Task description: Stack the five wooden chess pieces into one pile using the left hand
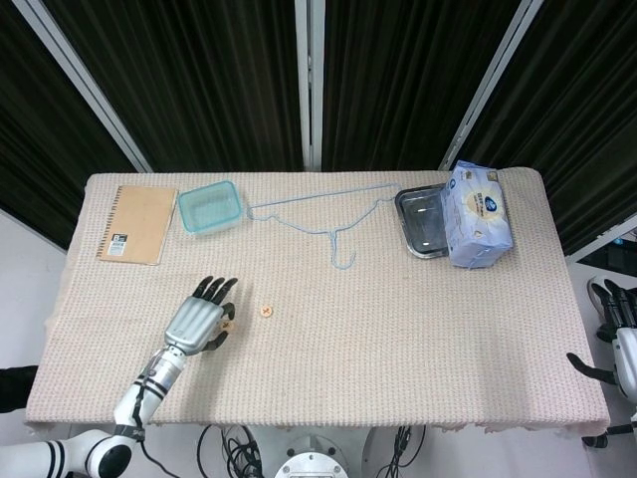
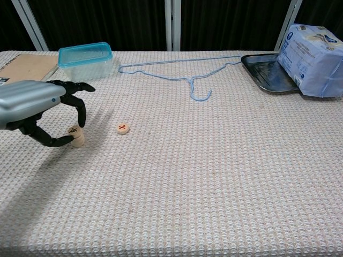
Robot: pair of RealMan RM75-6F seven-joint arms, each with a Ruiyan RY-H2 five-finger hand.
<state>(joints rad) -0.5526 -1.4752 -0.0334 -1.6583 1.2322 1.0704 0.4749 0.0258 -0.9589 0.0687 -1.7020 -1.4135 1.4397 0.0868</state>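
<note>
A short pile of round wooden chess pieces (image 2: 75,136) stands at the left of the table. My left hand (image 2: 33,103) curls around it, with the thumb against its near side and a dark fingertip by its top piece. From above, the left hand (image 1: 199,322) hides only part of the pile (image 1: 228,321). One more wooden piece (image 2: 123,128) with a red mark lies flat to the right of the pile, apart from it, and shows as the lone piece (image 1: 265,312) in the head view. My right hand (image 1: 615,324) hangs off the table's right edge, fingers apart, holding nothing.
A teal lidded box (image 2: 86,58) and a brown notebook (image 1: 137,223) sit at the back left. A blue wire hanger (image 2: 182,72) lies at the back middle. A metal tray (image 2: 268,72) and a tissue pack (image 2: 313,51) are at the back right.
</note>
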